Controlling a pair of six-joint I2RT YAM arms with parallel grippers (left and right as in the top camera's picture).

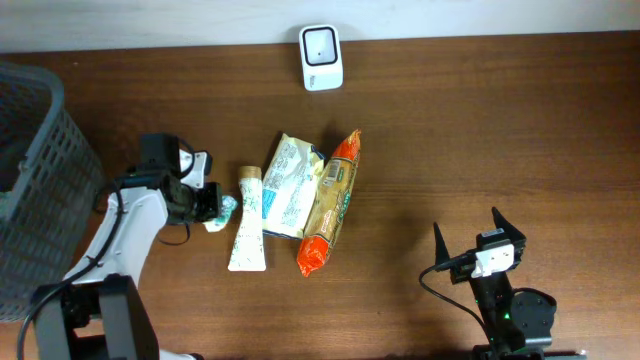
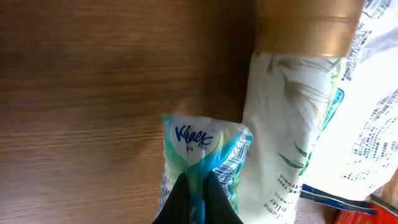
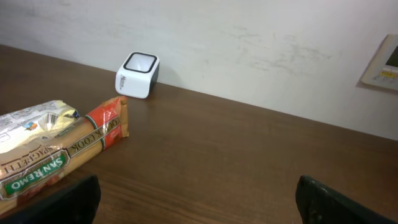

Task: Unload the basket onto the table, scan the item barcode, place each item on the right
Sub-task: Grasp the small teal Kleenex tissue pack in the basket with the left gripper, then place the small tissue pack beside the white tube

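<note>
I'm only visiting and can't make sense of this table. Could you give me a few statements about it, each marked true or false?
1. The left gripper is pinched shut on the Kleenex pack. True.
2. The right gripper holds the spaghetti packet. False: its jaws stand open and empty, well apart from the packet.
3. The white scanner stands at the far edge of the table, apart from the items. True.
4. The tube with the gold cap lies inside the grey basket. False: it lies on the table, between the Kleenex pack and a white packet.
</note>
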